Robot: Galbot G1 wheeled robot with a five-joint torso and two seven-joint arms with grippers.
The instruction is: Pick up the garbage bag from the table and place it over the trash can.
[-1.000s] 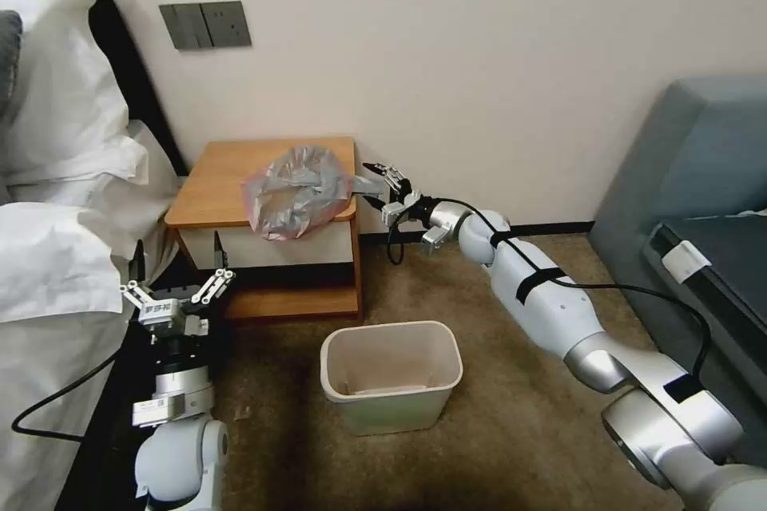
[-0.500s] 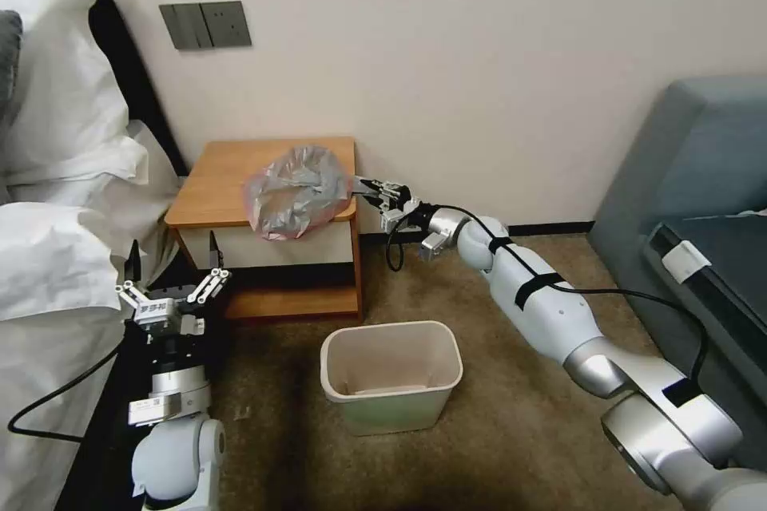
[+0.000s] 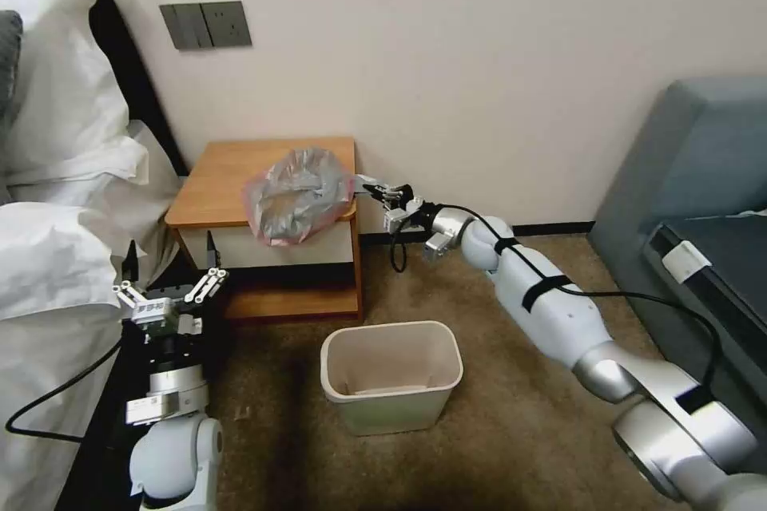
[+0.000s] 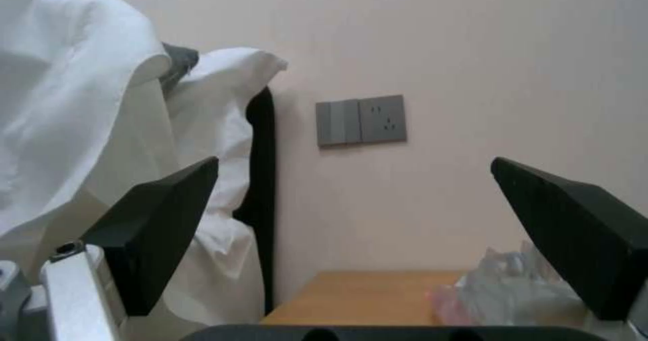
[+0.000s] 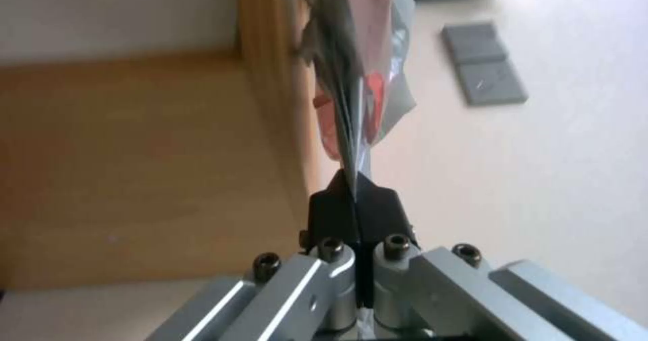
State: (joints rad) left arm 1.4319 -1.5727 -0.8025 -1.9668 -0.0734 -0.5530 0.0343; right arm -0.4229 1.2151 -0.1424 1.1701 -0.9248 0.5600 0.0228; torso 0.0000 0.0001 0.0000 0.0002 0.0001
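Two grippers show: the right gripper [image 5: 356, 189] pinches the garbage bag's [image 3: 297, 193] edge at the table [image 3: 220, 184] side to lift it; the left gripper [image 3: 170, 287] waits wide apart below.

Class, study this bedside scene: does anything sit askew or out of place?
Yes. The garbage bag lies crumpled, spilling over the table's front edge, one corner pinched by the right pincer. The left pincer waits open, low beside the bed.

Garbage bag [image 3: 297, 193]: crinkled translucent grey film, pinkish-red at edge; lies bunched at the front right corner of the table [image 3: 224, 176], spilling over the front edge. Its right tip is drawn out past the table's right edge. Trash can [image 3: 391, 375]: cream-white, upright, unlined, on carpet before the table.
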